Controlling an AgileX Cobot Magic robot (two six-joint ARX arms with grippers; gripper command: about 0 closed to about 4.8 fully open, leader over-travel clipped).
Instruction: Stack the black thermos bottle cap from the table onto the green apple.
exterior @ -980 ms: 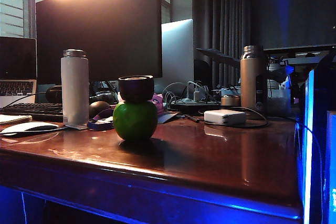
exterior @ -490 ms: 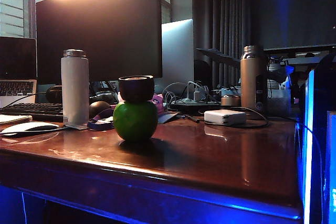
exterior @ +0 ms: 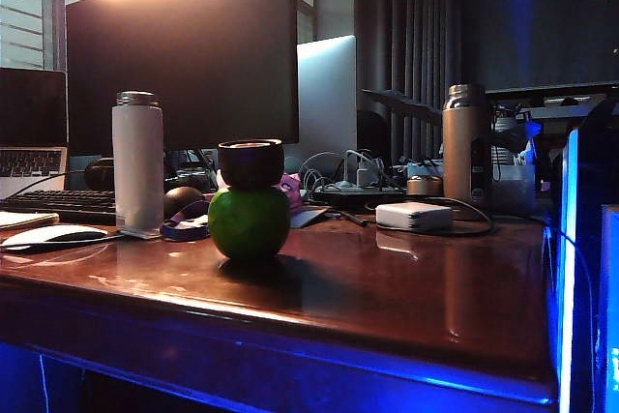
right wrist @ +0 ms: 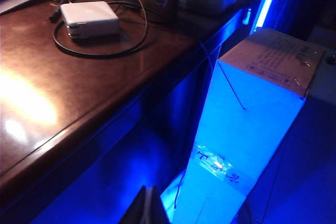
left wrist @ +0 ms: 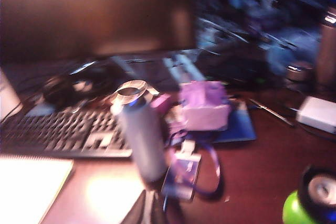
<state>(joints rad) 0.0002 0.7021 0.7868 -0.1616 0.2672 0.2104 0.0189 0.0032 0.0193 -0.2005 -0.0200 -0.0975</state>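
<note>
Dark glossy table point(exterior: 406, 287); left pincer point(left wrist: 148, 211) and right pincer point(right wrist: 147, 205) closed, empty.

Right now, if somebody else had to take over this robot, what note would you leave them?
Left gripper: shut, empty, up off the table in front of the white bottle.
Right gripper: shut, empty, parked off the table's right end.
Black thermos bottle cap: sitting on the green apple, mid-table.
Done: the stack stands with nothing holding it.
Left: seemingly nothing.

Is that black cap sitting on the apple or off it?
On it: the black cap rests upright atop the green apple, no gripper touching.
</note>
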